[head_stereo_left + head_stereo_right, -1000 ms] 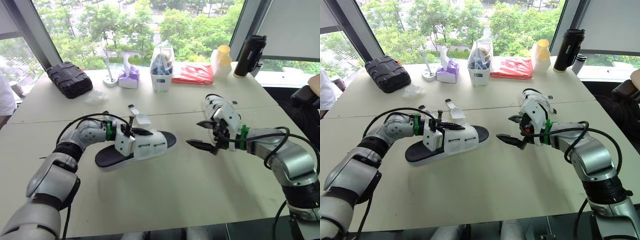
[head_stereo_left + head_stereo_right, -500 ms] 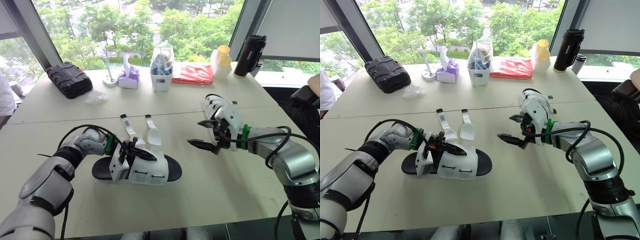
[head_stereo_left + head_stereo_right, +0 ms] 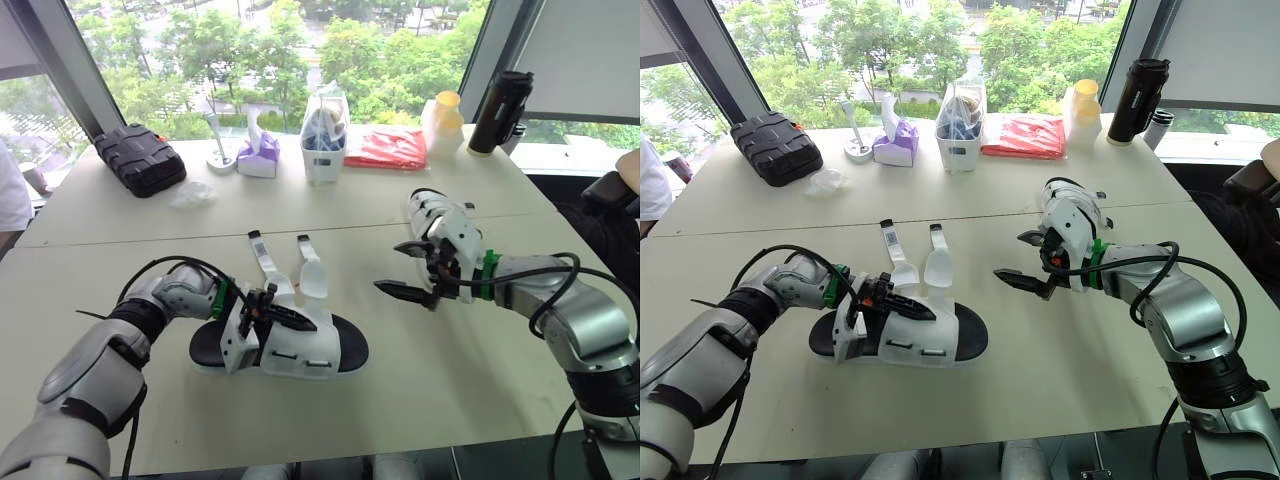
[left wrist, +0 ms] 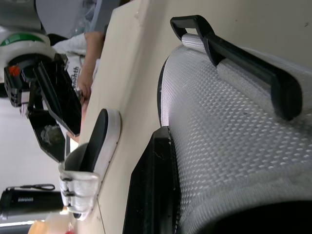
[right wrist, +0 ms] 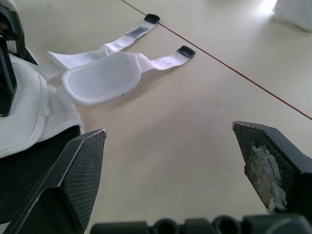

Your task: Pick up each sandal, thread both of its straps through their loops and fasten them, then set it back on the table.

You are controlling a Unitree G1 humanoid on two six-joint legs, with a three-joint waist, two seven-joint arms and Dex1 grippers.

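From the head views, a white mesh sandal with a black sole (image 3: 300,345) lies flat on the pale desk (image 3: 420,400), in its near half and toward the left edge. Its two white straps (image 3: 300,268) are unthreaded and spread flat toward the far edge. The left gripper (image 3: 285,312) sits on the sandal's upper with its black fingers closed on the mesh. The right gripper (image 3: 390,266) hangs above the desk toward the right edge, well apart from the sandal, its fingers spread wide and holding nothing. In the left wrist view, one finger (image 4: 253,73) lies along the outside of the dimpled white upper, and a second black-soled white sandal (image 4: 97,146) lies farther off on the desk. The right wrist view looks between the wide-set fingers (image 5: 78,180) at bare desk and the two loose straps with their black tips.
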